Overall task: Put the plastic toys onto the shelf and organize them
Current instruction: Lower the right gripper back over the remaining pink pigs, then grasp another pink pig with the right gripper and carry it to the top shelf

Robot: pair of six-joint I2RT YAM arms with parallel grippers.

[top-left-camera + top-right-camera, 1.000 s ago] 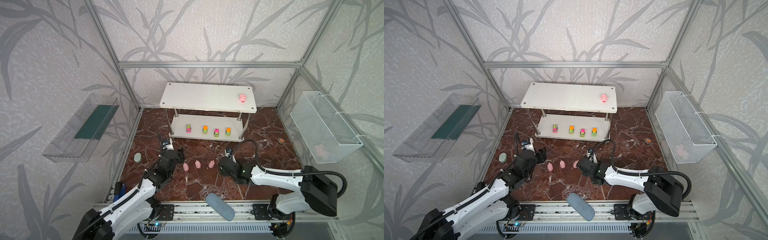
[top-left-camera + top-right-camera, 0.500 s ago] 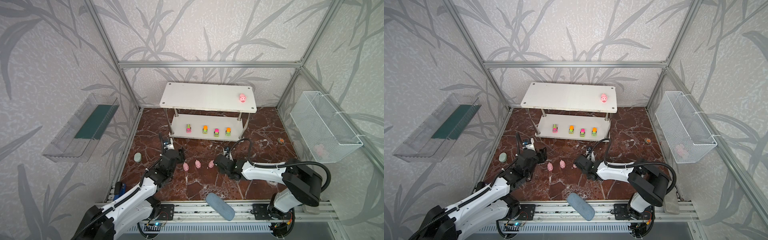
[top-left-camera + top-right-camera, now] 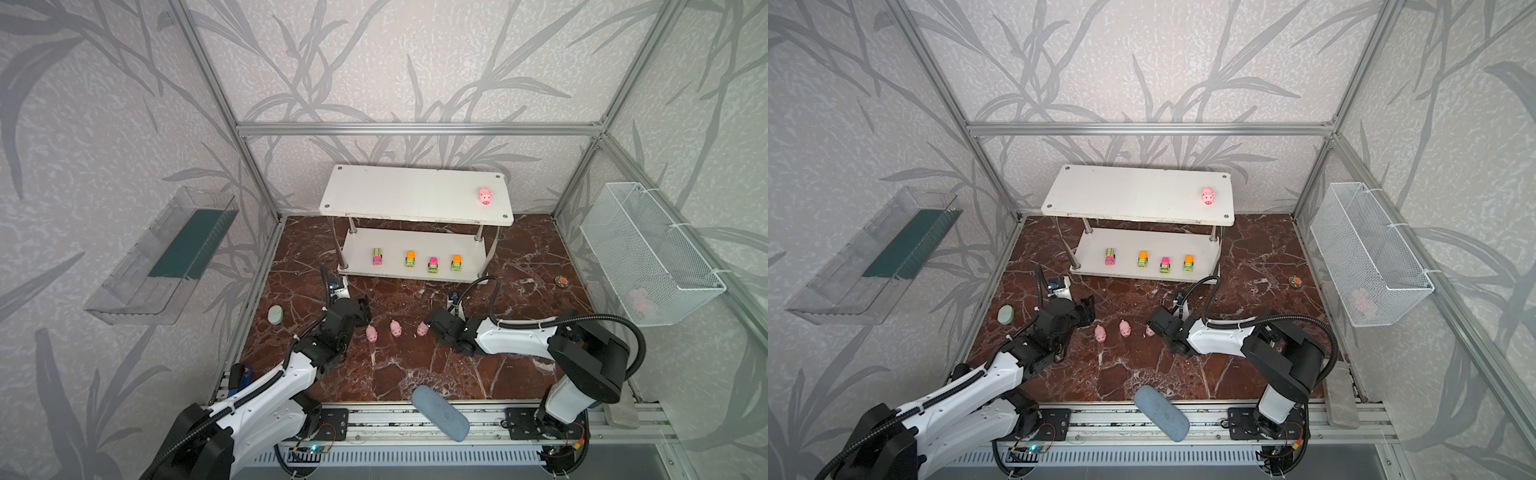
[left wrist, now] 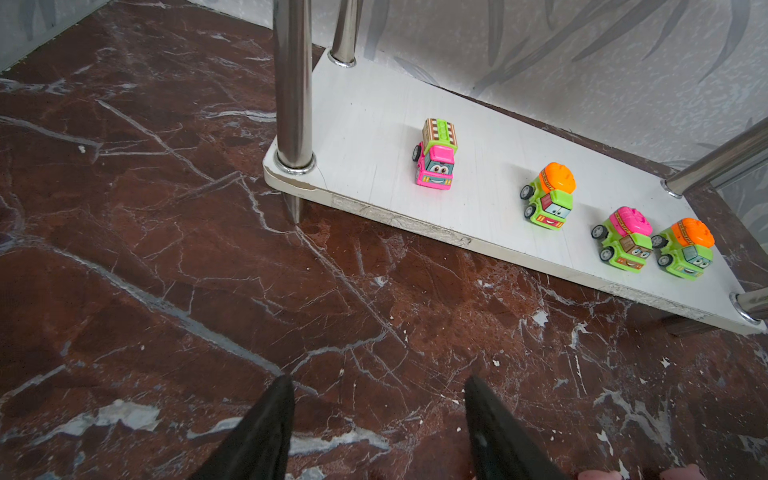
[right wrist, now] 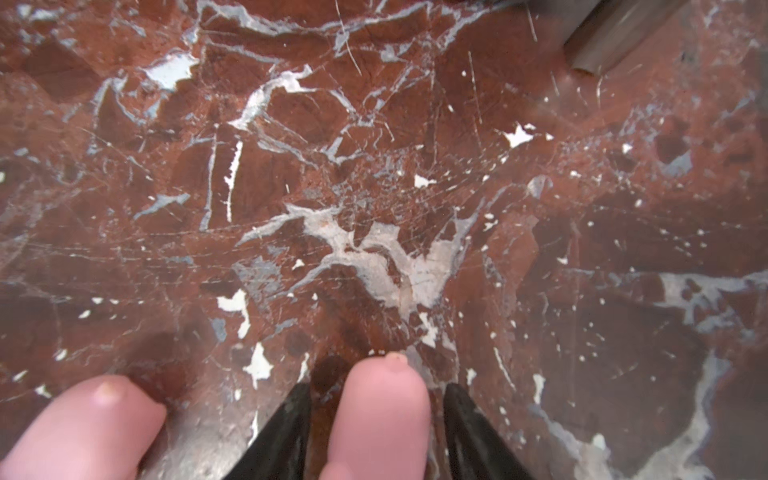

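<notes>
Starting at the left wall, grey leaf-patterned wallpaper (image 3: 415,62) covers every side of the cell, held in an aluminium frame (image 3: 415,126). A clear wall tray (image 3: 158,257) hangs there with a dark green strip (image 3: 183,249) inside.

The floor (image 3: 415,370) is red-brown marble with white veins, chipped in places. A pale-green oval (image 3: 274,314) lies near its left edge.

Next comes the left gripper (image 4: 377,377), low over bare floor in front of the shelf's left corner. Its fingers are spread with nothing between them.

Three pigs stand in a row on the floor: the left floor pig (image 3: 371,333) just beside that gripper, the middle floor pig (image 3: 395,328), then the right floor pig (image 5: 380,415). The right gripper (image 5: 377,384) has one black finger on each side of this last pig (very close, yet whether they press on it cannot be told).

Behind them, against the back wall, stands the white shelf (image 3: 395,195). On its lower board (image 3: 357,249) four trucks sit in a line facing forward: a pink-cabbed truck (image 3: 377,256), an orange-topped truck (image 3: 410,259), a pink-topped truck (image 3: 432,264) and a second orange-topped truck (image 3: 456,263). One shelf pig (image 3: 485,195) stands near the right end of the upper board (image 3: 1121,191).

A blue-grey pad (image 3: 439,412) lies tilted across the floor's front edge and the rail (image 3: 374,419).

Further right, a small round object (image 3: 562,281) rests on the marble. On the right wall hangs a wire-mesh basket (image 3: 648,249) holding a pale pink shape (image 3: 642,299), too faint to name.
</notes>
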